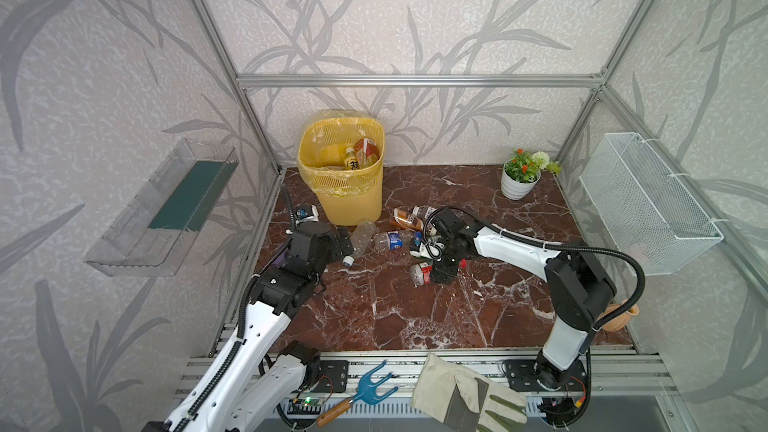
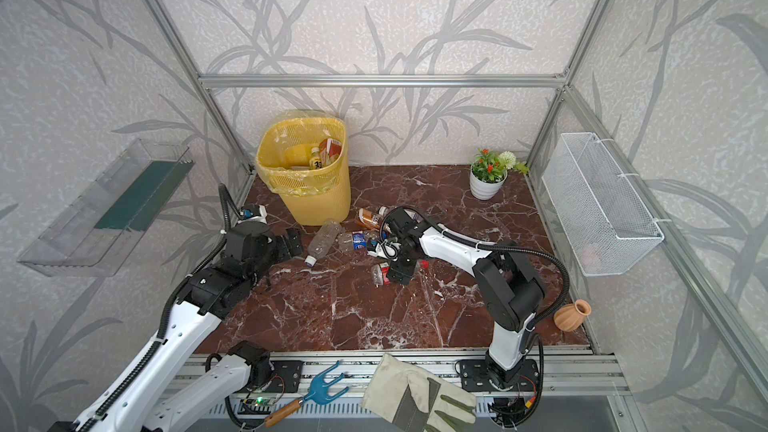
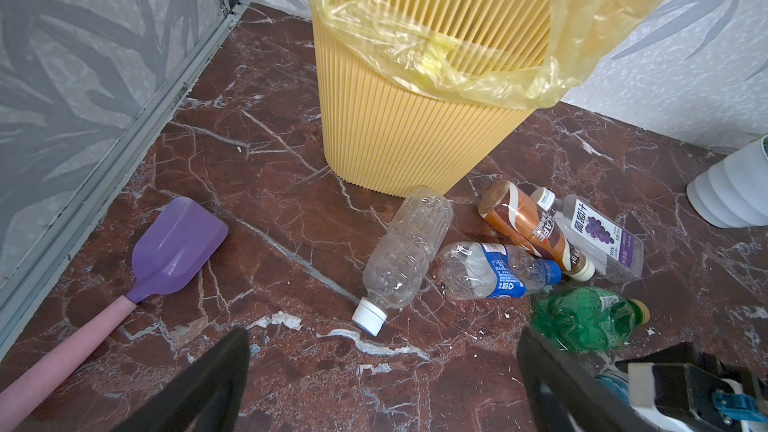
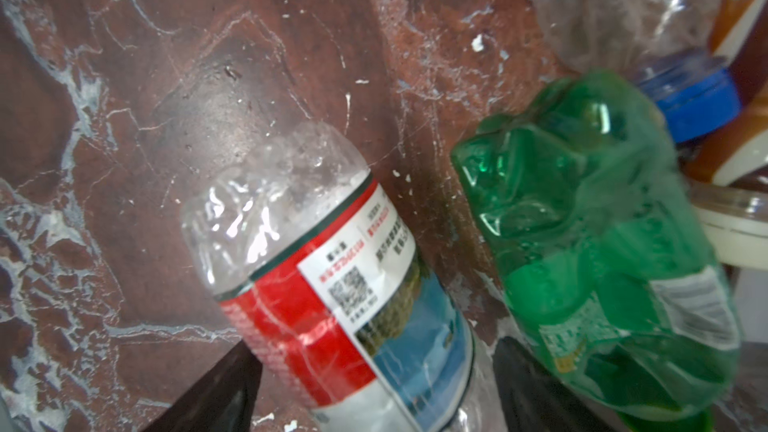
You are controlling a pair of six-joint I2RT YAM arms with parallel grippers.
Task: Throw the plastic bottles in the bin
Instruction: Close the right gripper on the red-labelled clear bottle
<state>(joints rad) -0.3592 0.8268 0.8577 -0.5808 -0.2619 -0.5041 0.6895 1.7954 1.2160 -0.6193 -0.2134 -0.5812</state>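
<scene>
Several plastic bottles lie on the red-brown marble floor in front of the tall yellow lattice bin, which holds a few more. Right gripper sits low over a crushed clear bottle with a red label, fingers apart on either side, not clamped; a crumpled green bottle lies just beside. Left gripper hangs wide open and empty near an unlabelled clear bottle.

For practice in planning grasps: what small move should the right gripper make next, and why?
Probably close the right gripper on the red-labelled bottle: its fingers straddle that bottle, lying on the table, with no firm clamp visible yet. The crushed green bottle lies close beside it.
</scene>
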